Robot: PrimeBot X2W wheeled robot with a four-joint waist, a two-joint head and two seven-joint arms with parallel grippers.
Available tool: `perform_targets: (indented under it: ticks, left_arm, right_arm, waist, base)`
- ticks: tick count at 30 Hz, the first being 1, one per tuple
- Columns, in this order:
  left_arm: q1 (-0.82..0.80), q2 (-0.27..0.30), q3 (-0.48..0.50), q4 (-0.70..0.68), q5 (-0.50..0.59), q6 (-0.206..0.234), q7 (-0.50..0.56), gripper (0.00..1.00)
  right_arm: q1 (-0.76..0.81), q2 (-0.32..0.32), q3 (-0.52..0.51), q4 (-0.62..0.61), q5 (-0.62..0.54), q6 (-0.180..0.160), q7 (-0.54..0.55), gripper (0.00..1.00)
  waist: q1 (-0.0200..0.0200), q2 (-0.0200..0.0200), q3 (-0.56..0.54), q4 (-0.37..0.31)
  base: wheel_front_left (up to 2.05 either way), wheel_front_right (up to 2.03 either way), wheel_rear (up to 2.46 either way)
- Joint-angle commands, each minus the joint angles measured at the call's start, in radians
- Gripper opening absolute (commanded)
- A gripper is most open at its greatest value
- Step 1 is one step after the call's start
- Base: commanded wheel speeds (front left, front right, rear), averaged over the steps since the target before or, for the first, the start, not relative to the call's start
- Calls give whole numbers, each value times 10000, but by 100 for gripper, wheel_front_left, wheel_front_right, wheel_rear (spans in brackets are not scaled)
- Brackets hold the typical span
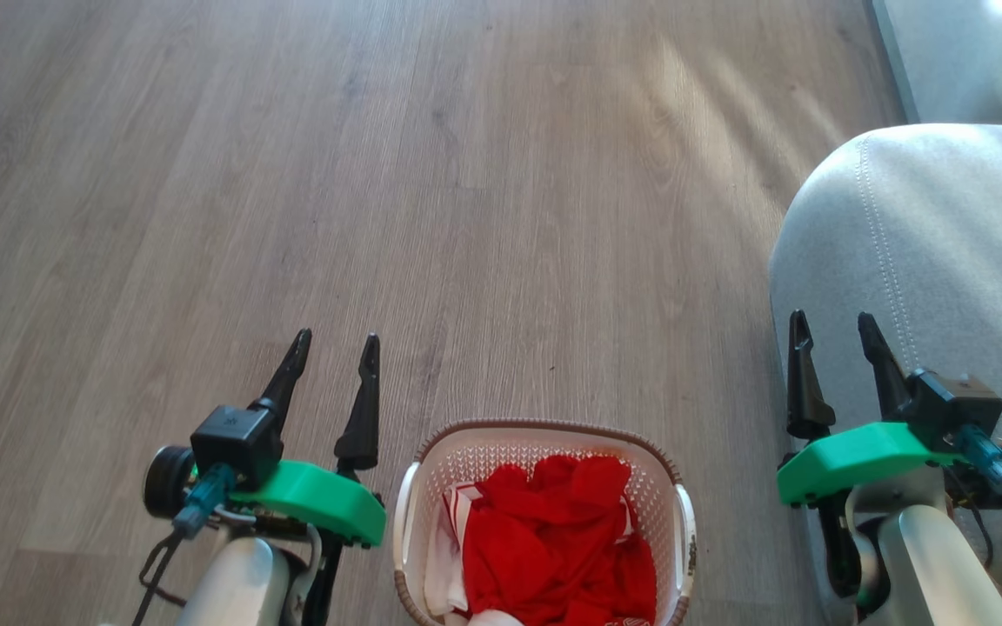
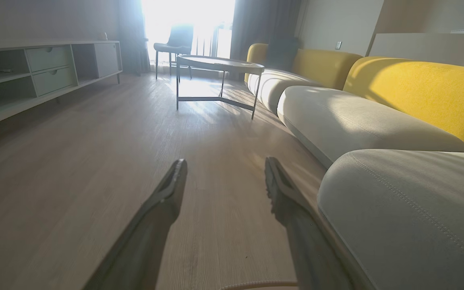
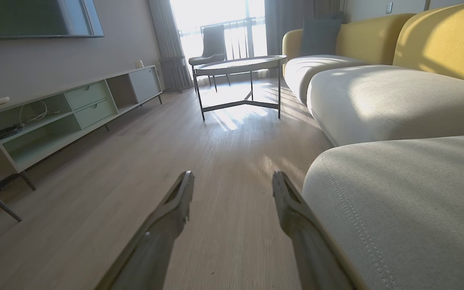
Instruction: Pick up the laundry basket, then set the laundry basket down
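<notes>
Laundry basket (image 1: pixel 544 425): white perforated plastic with a brown woven-look rim and a white handle on each side. It stands on the wooden floor (image 1: pixel 466 174) at the near edge of the head view, between the two arms and closer to the left one.
Contents: a crumpled red garment (image 1: pixel 553 530) fills most of the basket, with some white cloth (image 1: pixel 440 556) at its left.
Left pincer (image 1: pixel 337 339): spread, with nothing between its fingers, which point to the far side. It is just left of the basket and apart from it.
Right pincer (image 1: pixel 831 317): spread and empty, fingers pointing far. It is well to the right of the basket, over the edge of the grey sofa seat (image 1: pixel 927 226).
Sofa: grey seats with yellow backs run along the right side of the room.
Far end: a round low table (image 3: pixel 242 62) and a chair (image 3: pixel 212 44) stand before a bright window.
Left wall: a long low cabinet (image 3: pixel 75 108) with open shelves and drawers.
</notes>
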Motion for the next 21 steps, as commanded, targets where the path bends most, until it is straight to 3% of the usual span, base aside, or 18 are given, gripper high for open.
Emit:
perform_targets:
  ticks: [1,13,14,21]
  left_arm:
    - [-233,-12,404,-287,-83,-18,-51,100]
    - [-186,-12,459,-324,-193,31,-51,100]
    - [22,0,44,-8,-192,8,0,0]
    - [222,25,61,410,-665,-15,80,0]
  right_arm:
    - [-245,64,260,-274,-38,67,-120,100]
    - [-206,64,374,-180,-79,67,-120,100]
    - [5,0,132,121,0,0,0,0]
    - [161,-1,154,566,433,2,124,0]
  waist:
    - [0,-1,-25,-9]
    - [0,-1,-15,-44]
    - [0,-1,-14,-45]
    - [0,-1,-11,-90]
  base:
    - [0,0,0]
    - [0,0,0]
    - [0,0,0]
    - [0,0,0]
